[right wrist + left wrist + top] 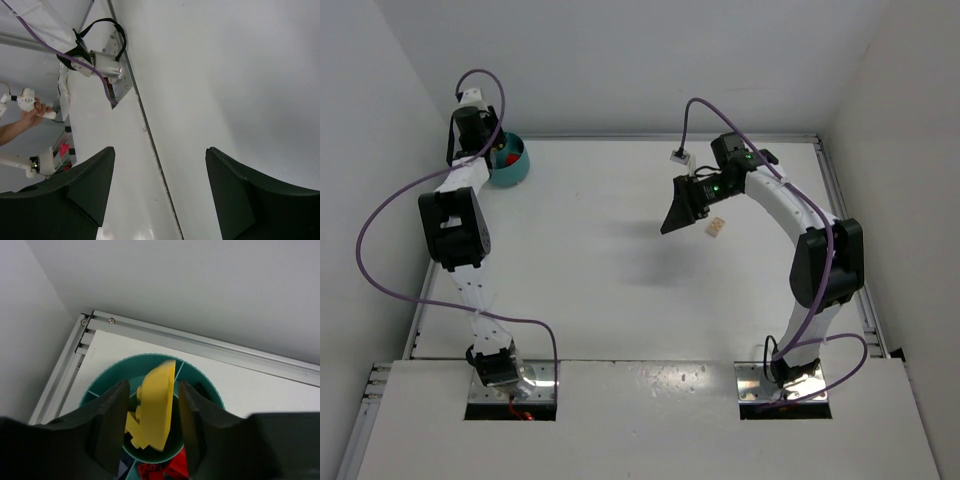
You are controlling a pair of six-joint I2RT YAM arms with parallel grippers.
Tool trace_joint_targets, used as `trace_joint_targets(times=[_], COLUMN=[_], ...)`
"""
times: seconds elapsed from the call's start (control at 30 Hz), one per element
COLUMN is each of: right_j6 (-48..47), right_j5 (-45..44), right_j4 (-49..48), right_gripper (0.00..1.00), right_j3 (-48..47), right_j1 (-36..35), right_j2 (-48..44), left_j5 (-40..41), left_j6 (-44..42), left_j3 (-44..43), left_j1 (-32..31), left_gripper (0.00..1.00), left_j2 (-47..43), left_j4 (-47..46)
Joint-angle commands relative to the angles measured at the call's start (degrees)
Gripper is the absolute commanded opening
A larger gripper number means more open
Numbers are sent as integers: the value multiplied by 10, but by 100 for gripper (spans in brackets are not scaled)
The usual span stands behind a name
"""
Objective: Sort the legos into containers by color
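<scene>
Drop-off step: in the upper left of the overhead view, my left tool point(153, 388) hangs over the teal bowl point(513, 173). A yellow lego point(155, 405) sits between its fingers above one compartment; I cannot tell if it is clamped or loose. Red legos point(167, 471) lie in the compartment at the wrist view's bottom edge. Right of centre, my right tool point(160, 152) is spread wide and empty, near a pale brick point(717, 227), probably my next pick. The white counter point(600, 290) is matte and boxed by white walls.
</scene>
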State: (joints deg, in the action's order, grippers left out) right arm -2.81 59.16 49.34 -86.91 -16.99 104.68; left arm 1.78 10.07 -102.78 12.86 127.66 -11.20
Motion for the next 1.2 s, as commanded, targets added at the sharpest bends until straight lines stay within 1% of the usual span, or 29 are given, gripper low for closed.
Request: trace_joint_targets(times=[0.0, 0.1, 0.13, 0.2, 0.27, 0.33, 0.37, 0.43, 0.47, 0.53, 0.57, 0.6, 0.63, 0.67, 0.7, 0.73, 0.77, 0.8, 0.83, 0.87, 0.93, 0.97, 1.0, 1.03, 1.1, 1.17], right_j6=[-9, -9, -9, -9, -9, -9, -1, 17, 24, 45, 51, 51, 51, 45, 36, 26, 19, 19, 19, 40, 67, 85, 126, 155, 221, 266], right_j5=[16, 16, 16, 16, 16, 9, -3, -45, -66, -147, -216, -246, -273, -323, -344, -367, -423, -452, -475, -504, -521, -526, -527, -540, -600, -644], right_j4=[-7, -7, -7, -7, -7, -19, -24, -51, -64, -99, -109, -115, -115, -115, -109, -101, -86, -80, -72, -61, -56, -56, -65, -75, -105, -115], right_gripper=[73, 75, 75, 75, 75, 75, 75, 75, 75, 75, 75, 75, 75, 75, 75, 76, 76, 76, 76, 77, 77, 77, 77, 77, 77, 76], right_j3=[-4, 1, 6, 6, 11, 17, 26, 48, 57, 84, 100, 105, 105, 105, 105, 105, 92, 86, 73, 66, 60, 54, 54, 67, 89, 94], right_j1=[3, 3, 3, 3, 3, 3, 3, 3, 3, 9, 9, 14, 14, 14, 20, 20, 20, 25, 32, 32, 39, 44, 44, 44, 44, 37], right_j2=[-10, -10, -15, -15, -20, -32, -37, -60, -69, -98, -107, -113, -113, -118, -113, -105, -86, -74, -62, -50, -23, -17, -17, -11, -11, -5], left_j5=[5, 5, -2, -2, -24, -40, -49, -84, -97, -144, -166, -209, -233, -258, -304, -329, -348, -343, -327, -309, -278, -266, -253, -235, -222, -222], left_j6=[-3, -3, -3, -3, 9, 15, 24, 32, 37, 31, 6, -39, -39, -91, -116, -134, -156, -156, -143, -125, -109, -101, -95, -95, -89, -89], left_j3=[-1, -1, -1, -1, 8, 28, 36, 42, 42, 58, 73, 83, 94, 125, 144, 165, 207, 228, 247, 265, 316, 334, 365, 377, 402, 408], left_j1=[2, 2, 2, 2, 8, 8, 13, 13, 13, 8, 0, -12, -12, -23, -23, -29, -29, -35, -35, -49, -50, -56, -64, -64, -69, -69], left_gripper=[52, 61, 62, 62, 62, 62, 62, 62, 62, 62, 62, 62, 62, 64, 65, 65, 66, 66, 66, 66, 66, 66, 66, 66, 68, 68], left_j2=[-4, -4, -4, -9, -23, -47, -74, -101, -135, -177, -199, -246, -271, -296, -350, -377, -403, -427, -473, -494, -535, -575, -593, -609, -646, -661], left_j4=[2, 2, 2, 2, -13, -36, -46, -46, -33, -18, 8, 42, 43, 77, 91, 102, 121, 128, 128, 139, 145, 145, 140, 134, 134, 129])
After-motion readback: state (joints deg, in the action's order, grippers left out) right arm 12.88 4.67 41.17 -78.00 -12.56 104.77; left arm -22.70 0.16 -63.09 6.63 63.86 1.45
